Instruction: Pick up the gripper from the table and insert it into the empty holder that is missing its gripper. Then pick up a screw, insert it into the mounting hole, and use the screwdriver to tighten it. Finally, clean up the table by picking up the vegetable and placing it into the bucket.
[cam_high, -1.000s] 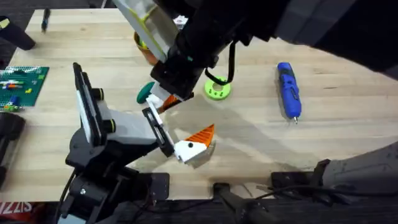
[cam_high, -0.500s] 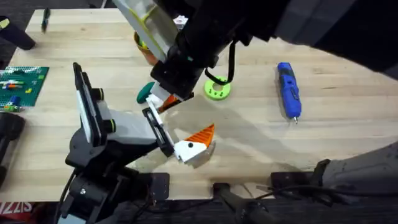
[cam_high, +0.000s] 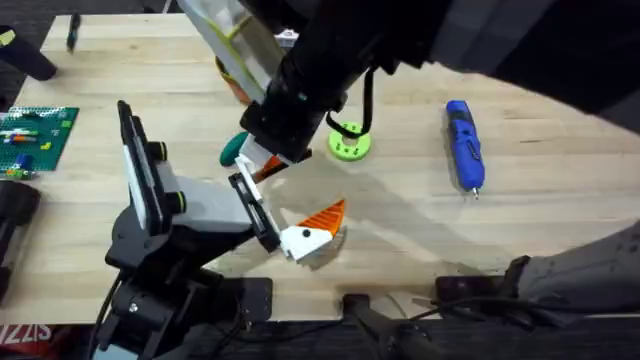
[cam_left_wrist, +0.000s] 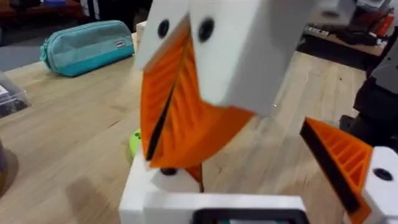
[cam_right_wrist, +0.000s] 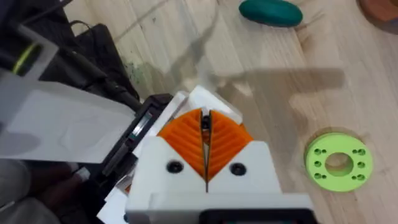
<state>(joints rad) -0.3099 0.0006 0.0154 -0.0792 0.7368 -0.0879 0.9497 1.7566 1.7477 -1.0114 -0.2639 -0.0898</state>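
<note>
the left arm's holder (cam_high: 215, 205) sits at eight o'clock, one finger (cam_high: 312, 228) mounted. the right gripper (cam_right_wrist: 205, 146), pads pressed together on the gripper (cam_high: 265, 165), hovers at its empty slot, so insertion looks unfinished. vegetable (cam_high: 234, 148), bucket (cam_high: 232, 82) and the screwdriver (cam_high: 465, 145) at two o'clock wait untouched.

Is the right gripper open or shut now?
Shut: in the right wrist view the right gripper has its two orange pads pressed together.

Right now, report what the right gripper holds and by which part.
The right gripper pinches a small dark piece, probably a screw, between its orange pad tips; which part it grips cannot be told.
</note>
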